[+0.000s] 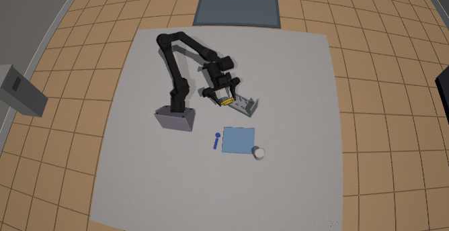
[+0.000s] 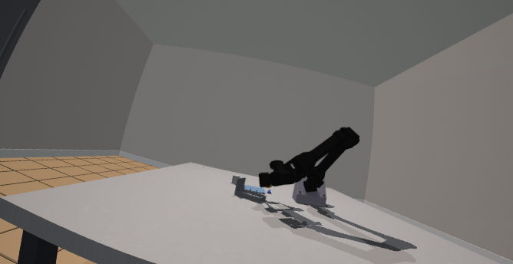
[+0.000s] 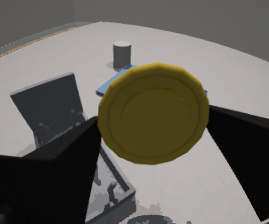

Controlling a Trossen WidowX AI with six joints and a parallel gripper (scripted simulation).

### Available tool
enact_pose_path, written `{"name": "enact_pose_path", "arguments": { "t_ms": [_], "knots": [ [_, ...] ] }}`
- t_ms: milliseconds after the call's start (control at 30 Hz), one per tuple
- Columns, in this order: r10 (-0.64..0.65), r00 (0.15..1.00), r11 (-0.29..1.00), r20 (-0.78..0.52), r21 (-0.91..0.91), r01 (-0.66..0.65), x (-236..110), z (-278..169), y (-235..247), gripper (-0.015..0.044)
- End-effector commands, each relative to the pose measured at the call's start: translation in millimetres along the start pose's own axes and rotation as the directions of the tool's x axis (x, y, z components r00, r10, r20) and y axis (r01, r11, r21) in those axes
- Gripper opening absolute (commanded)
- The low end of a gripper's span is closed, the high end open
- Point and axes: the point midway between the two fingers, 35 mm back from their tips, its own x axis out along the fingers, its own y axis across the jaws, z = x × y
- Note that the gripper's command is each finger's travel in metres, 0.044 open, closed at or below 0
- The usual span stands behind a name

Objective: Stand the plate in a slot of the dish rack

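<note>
The yellow plate (image 1: 227,101) (image 2: 269,186) (image 3: 153,115) is held by its rim at two opposite sides. It is seen nearly edge-on from above and face-on in the wrist view, so it stands close to upright. My gripper (image 1: 228,101) (image 3: 152,116) is shut on it, fingers wide apart, and points nearly level. The grey dish rack (image 1: 254,108) (image 2: 239,188) (image 3: 50,105), with one tall end panel and small rails, stands on the table. The plate is above the table beside the rack's low end, apart from the tall panel. The left finger hides part of the rack in the wrist view.
A blue square mat (image 1: 238,140) (image 2: 254,189) (image 3: 107,87) lies beyond the rack. A grey-white cup (image 1: 259,153) (image 3: 122,55) stands at its corner. A blue spoon-like thing (image 1: 216,142) lies beside the mat. The arm's base block (image 1: 175,119) (image 2: 309,197) is to the left.
</note>
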Motion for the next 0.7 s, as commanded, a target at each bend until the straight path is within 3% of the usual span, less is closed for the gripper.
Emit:
{"name": "enact_pose_path", "arguments": {
  "t_ms": [0,667],
  "knots": [
    [0.06,0.997,0.998,0.049,-0.007,-0.06,-2.3,-0.8,2.6,0.0],
    [0.394,0.877,0.918,0.276,-0.071,-0.39,-29.6,-8.4,16.4,0.0]
  ]
}}
